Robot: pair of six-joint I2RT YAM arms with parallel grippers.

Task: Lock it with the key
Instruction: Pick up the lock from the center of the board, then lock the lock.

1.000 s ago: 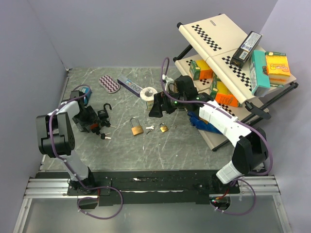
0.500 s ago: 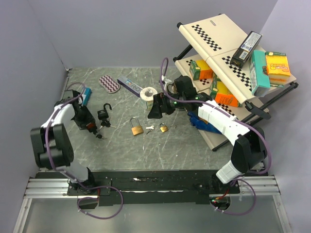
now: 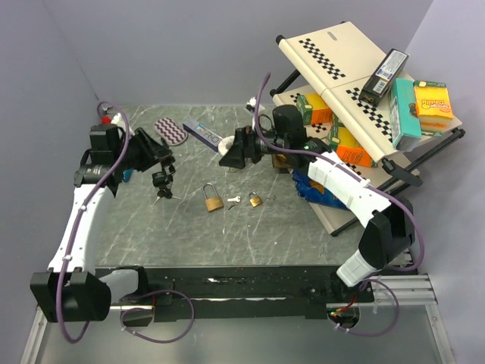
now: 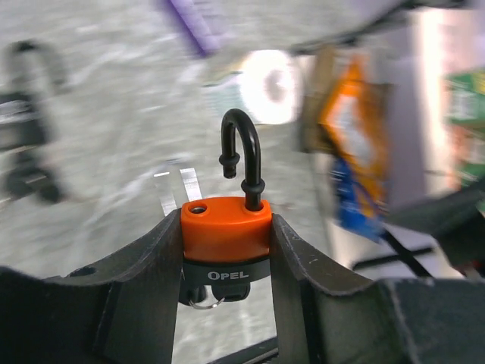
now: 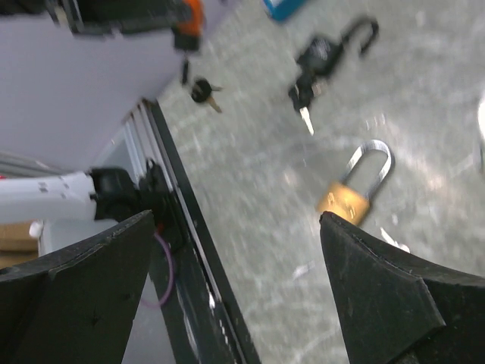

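Veined grey marble tabletop (image 3: 265, 227) beneath orange-bodied padlock (image 4: 225, 227), black hooked shackle (image 4: 255, 159).

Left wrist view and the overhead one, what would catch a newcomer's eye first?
The orange padlock with its black shackle swung open, clamped in the left gripper, fills the left wrist view. From above, a brass padlock lies in the middle of the grey marbled table, and a folding rack of colourful boxes crowds the back right.

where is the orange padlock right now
In the left wrist view the orange padlock is clamped in the left end effector, shackle open, over the far-left part of the table, close to the black padlock.
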